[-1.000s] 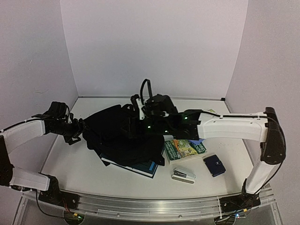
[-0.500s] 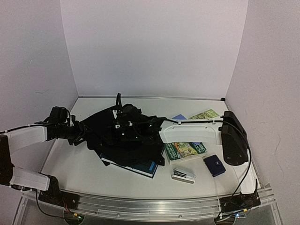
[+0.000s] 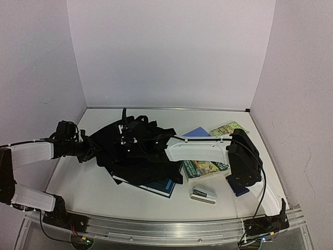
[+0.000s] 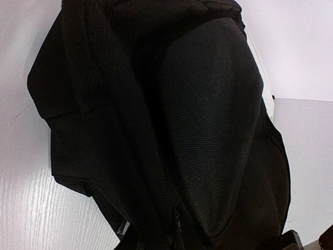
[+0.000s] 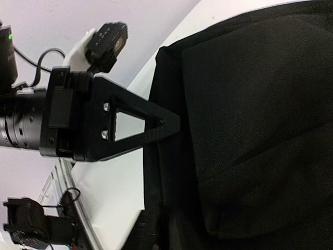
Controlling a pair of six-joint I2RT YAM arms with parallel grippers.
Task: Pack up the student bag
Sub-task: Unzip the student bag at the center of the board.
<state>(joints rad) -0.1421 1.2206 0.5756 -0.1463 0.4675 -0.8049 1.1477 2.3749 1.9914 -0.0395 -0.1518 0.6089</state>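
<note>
The student bag is a crumpled black fabric heap left of the table's middle, lying partly on a book. My left gripper meets its left edge, and black cloth fills the left wrist view, where the bag bunches into the gripper, shut on the fabric. My right gripper sits on the bag's upper left, shut on a fold of the bag low in its own view. One of the left gripper's fingers shows there, touching the bag's edge.
A dark teal book pokes out from under the bag. To the right lie a green book, a blue book, a green booklet, a stapler and a dark blue wallet half behind the right arm.
Both grippers have closed on the bag's fabric. The right gripper moved left across the bag while its elbow folded down and inward. The bag's top shifted left.
</note>
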